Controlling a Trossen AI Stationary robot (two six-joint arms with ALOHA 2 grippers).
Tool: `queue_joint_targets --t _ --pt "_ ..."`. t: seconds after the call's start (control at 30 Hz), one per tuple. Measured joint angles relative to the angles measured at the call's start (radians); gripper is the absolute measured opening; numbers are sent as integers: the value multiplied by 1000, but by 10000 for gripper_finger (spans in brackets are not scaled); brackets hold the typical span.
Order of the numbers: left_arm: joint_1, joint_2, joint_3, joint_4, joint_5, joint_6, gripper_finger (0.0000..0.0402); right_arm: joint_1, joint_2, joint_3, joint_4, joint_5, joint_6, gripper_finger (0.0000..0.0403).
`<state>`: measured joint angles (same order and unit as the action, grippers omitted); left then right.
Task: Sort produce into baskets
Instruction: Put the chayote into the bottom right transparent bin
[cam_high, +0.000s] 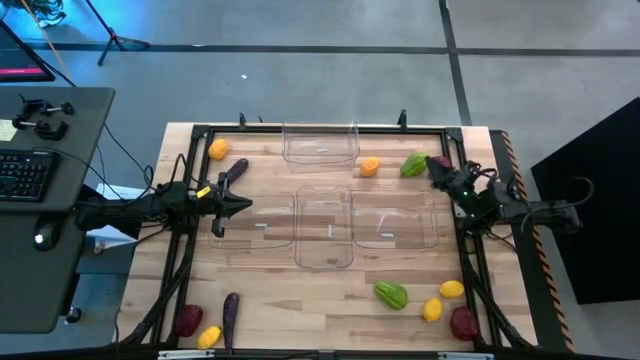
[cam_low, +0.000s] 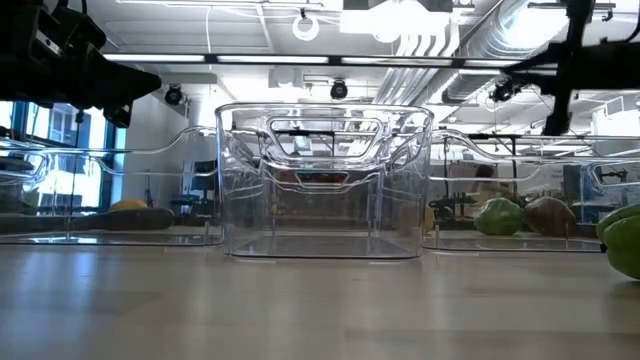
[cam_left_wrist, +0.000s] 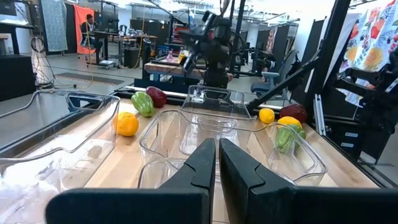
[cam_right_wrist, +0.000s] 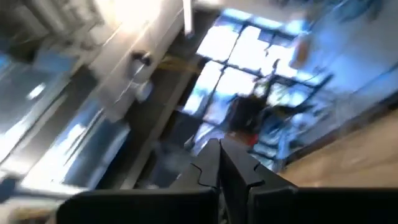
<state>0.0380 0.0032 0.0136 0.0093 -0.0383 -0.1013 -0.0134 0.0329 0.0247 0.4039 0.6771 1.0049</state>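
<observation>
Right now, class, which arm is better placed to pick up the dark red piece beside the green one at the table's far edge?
The right arm: its gripper sits right beside the dark red piece, while the left gripper waits across the bins.

The wooden desk (cam_high: 330, 290) carries four clear baskets (cam_high: 322, 228) between the pincers; an orange piece (cam_high: 217, 149) and eggplant (cam_high: 234, 171) lie near the left pincer (cam_high: 243, 205), other produce (cam_high: 391, 294) well apart.

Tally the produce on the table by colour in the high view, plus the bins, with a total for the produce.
Yellow lemons: 3
Orange pieces: 2
Green ridged pieces: 2
Dark red round pieces: 3, counting one partly hidden by the right gripper
Purple eggplants: 2
Produce total: 12
Clear bins: 4
</observation>
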Motion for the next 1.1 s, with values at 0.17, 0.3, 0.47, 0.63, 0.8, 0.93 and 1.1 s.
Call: queue_joint_targets --t 0.17,0.3,0.47,0.63,0.8,0.93,1.1 --pt "0 0 0 0 0 0 10 -63 54 120 -59 45 -153 0" --pt "0 0 0 0 0 0 10 -143 152 299 -343 61 -217 1" --pt "0 0 0 0 0 0 10 -257 383 552 -687 -54 -222 38" --pt "0 0 0 0 0 0 10 -384 656 685 -787 -115 -302 132" --pt "0 0 0 0 0 0 10 -554 911 778 -839 -202 -314 233" --pt "0 0 0 0 0 0 10 -673 1111 872 -1017 -322 -243 283" --pt "0 0 0 0 0 0 10 -752 1314 977 -1236 -356 -66 299"
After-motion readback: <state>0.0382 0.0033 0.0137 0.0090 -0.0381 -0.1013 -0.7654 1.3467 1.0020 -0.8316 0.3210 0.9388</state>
